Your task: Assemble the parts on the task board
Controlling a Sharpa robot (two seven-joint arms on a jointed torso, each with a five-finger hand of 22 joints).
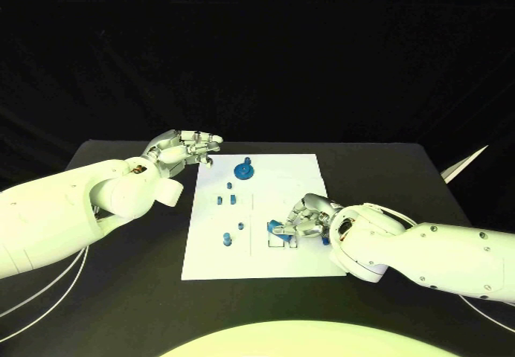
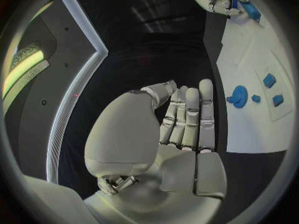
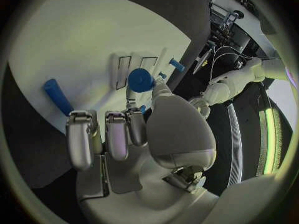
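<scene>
The white task board [image 1: 263, 256] lies in the middle of the black table. A blue gear [image 1: 245, 172] [image 2: 239, 95] stands near its far end, and small blue parts [image 1: 228, 198] [image 2: 269, 79] lie along its left half. My right hand [image 1: 308, 220] [image 3: 134, 134] hovers over the board's right side, fingers curled, pinching a round-headed blue part [image 3: 140, 79] [image 1: 279, 226] between thumb and fingers. A long blue part [image 3: 58, 97] lies on the board beside it. My left hand [image 1: 189, 148] [image 2: 181, 129] hovers off the board's far left corner, fingers stretched out side by side, holding nothing.
Thin rectangle outlines [image 1: 281, 239] are printed on the board just by the right hand. Black table [image 1: 118, 297] surrounds the board on all sides. A pale pointed object [image 1: 464, 163] pokes in at the table's right edge.
</scene>
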